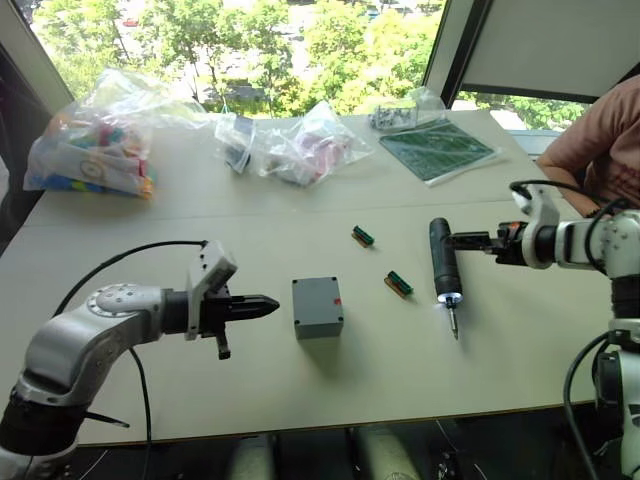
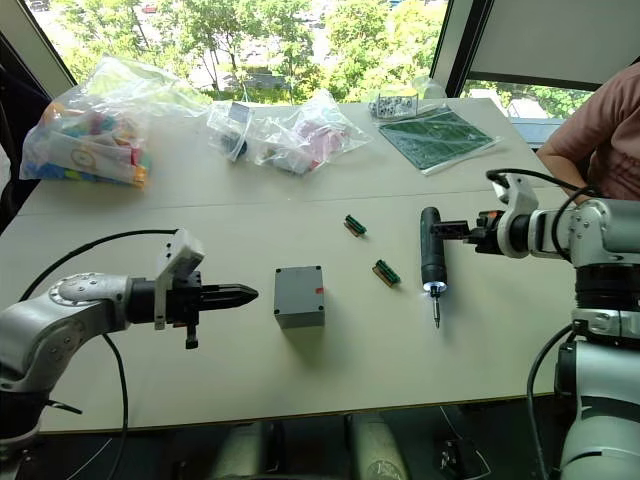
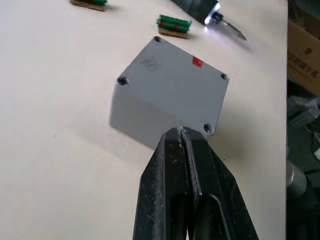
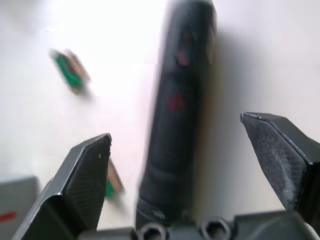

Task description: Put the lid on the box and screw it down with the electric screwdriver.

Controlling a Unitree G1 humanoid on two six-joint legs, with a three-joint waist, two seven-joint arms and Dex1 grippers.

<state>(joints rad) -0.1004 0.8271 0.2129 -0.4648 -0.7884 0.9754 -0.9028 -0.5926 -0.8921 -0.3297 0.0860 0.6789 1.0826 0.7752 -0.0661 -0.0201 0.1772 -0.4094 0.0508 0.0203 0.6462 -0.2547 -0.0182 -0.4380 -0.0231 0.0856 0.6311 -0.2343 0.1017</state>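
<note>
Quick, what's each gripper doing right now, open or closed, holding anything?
Left gripper: shut, holding nothing, tips just short of the box.
Right gripper: open, fingers either side of the electric screwdriver, not gripping it.

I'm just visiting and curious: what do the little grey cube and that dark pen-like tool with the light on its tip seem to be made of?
The small square grey box looks like moulded matt plastic: even colour, soft sheen, recessed corner holes. The long dark cylindrical screwdriver seems to have a dark plastic body, though coated metal is possible, with a thin bare-metal bit that glints at its lit tip.
</note>
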